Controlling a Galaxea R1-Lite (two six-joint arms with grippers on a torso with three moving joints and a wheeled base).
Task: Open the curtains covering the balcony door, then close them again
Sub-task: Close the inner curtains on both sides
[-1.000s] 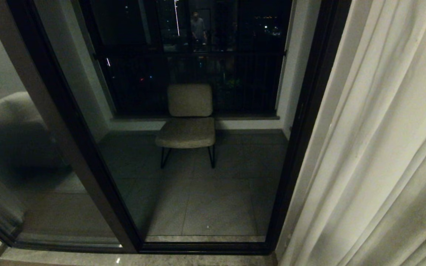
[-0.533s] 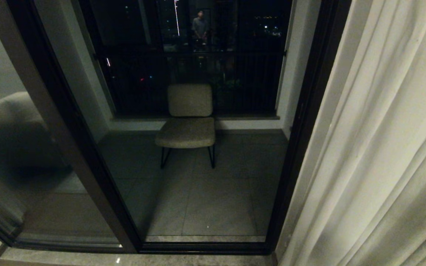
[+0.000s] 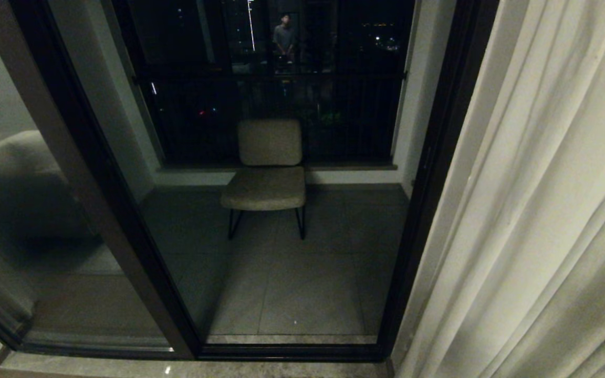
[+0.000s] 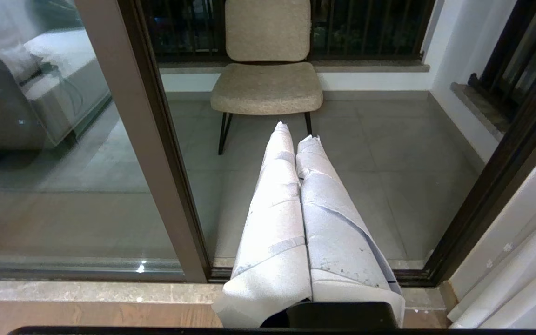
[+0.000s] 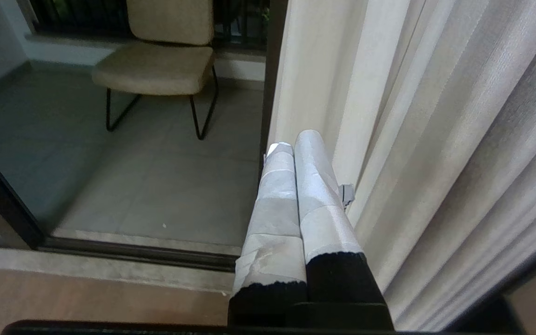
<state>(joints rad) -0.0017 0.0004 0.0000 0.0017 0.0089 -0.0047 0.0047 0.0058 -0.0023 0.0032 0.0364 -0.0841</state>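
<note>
Head view: the curtains (image 3: 539,210) hang gathered at the balcony door's (image 3: 428,173) right frame edge, leaving the glass and a chair (image 3: 267,173) uncovered. Left gripper (image 4: 296,139) and right gripper (image 5: 293,142) are pressed together, empty, probably parked.

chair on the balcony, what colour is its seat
Beige, speckled fabric on the chair; the left wrist view shows it best.

From the head camera it's dim and murky, with night lights glinting beyond the dark-framed glass balcony door (image 3: 292,173). Both wrist views look brighter; the pleated cream curtain (image 5: 435,139) is softly blurred.
</note>
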